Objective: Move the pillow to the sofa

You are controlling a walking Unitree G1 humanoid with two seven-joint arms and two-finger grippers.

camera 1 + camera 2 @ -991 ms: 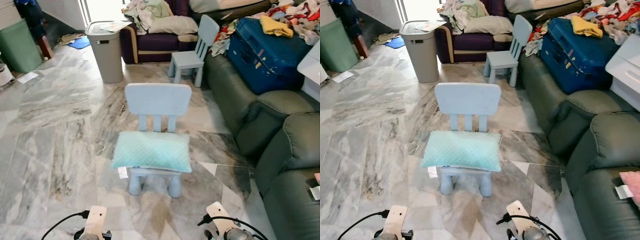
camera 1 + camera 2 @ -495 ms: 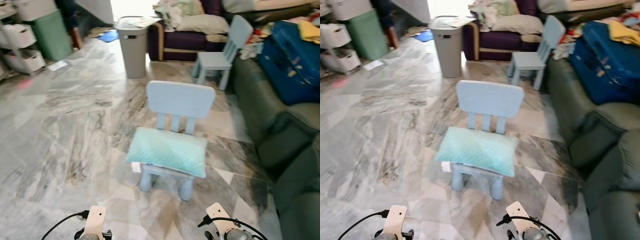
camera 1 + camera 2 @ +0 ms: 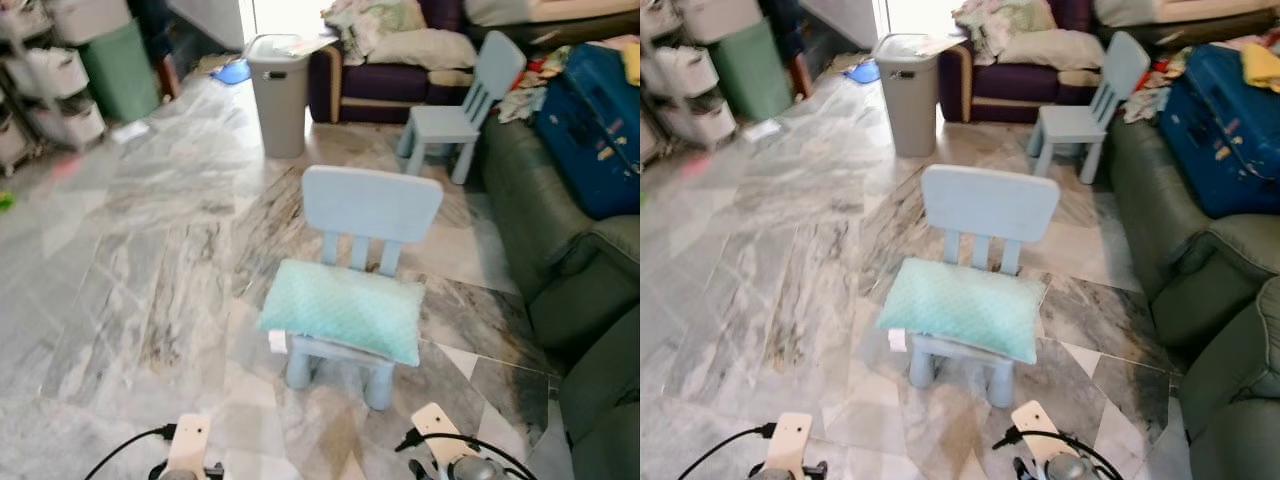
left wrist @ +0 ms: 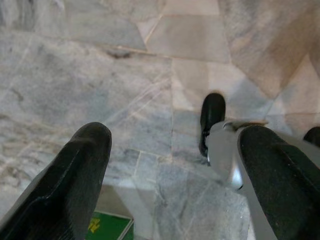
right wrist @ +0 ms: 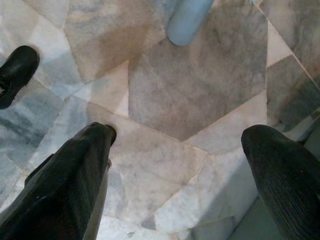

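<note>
Pillow (image 3: 342,310) lies across seat of small blue chair (image 3: 368,205) ahead of me | green sofa (image 3: 1200,290) to my right, near the chair | left claw (image 4: 170,165) released, over marble floor (image 3: 150,250) | right claw (image 5: 175,165) released, low beside a chair leg (image 5: 187,20)

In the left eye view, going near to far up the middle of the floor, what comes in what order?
Pillow on the near blue chair → grey bin → purple armchair at the back.
</note>
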